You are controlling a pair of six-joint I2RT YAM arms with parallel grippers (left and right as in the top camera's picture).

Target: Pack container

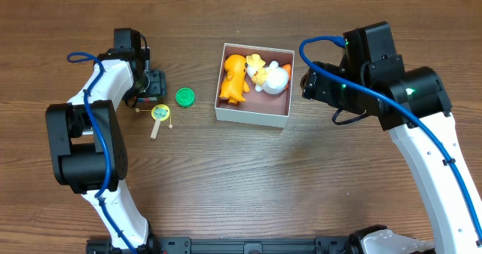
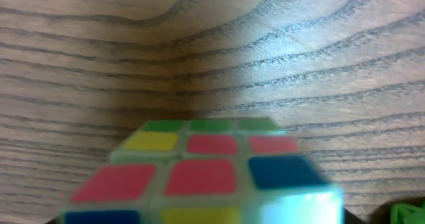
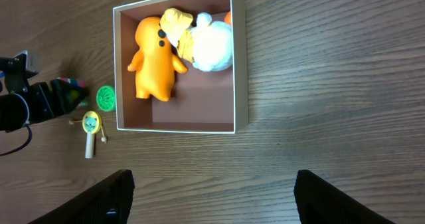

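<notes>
The container (image 1: 251, 115) is a square white box with a pinkish-brown inside, at the table's middle; it also shows in the right wrist view (image 3: 240, 64). In it lie an orange toy figure (image 1: 234, 78) and a white and yellow toy (image 1: 269, 74). My left gripper (image 1: 154, 84) is left of the box, closing on a colourful puzzle cube (image 2: 199, 177) close over the table. Its fingers are almost hidden by the cube. My right gripper (image 1: 309, 84) is open and empty, just right of the box.
A green disc (image 1: 185, 96) lies between the left gripper and the box. A small yellow rattle drum on a stick (image 1: 160, 117) lies just in front of the left gripper. The table is brown wood.
</notes>
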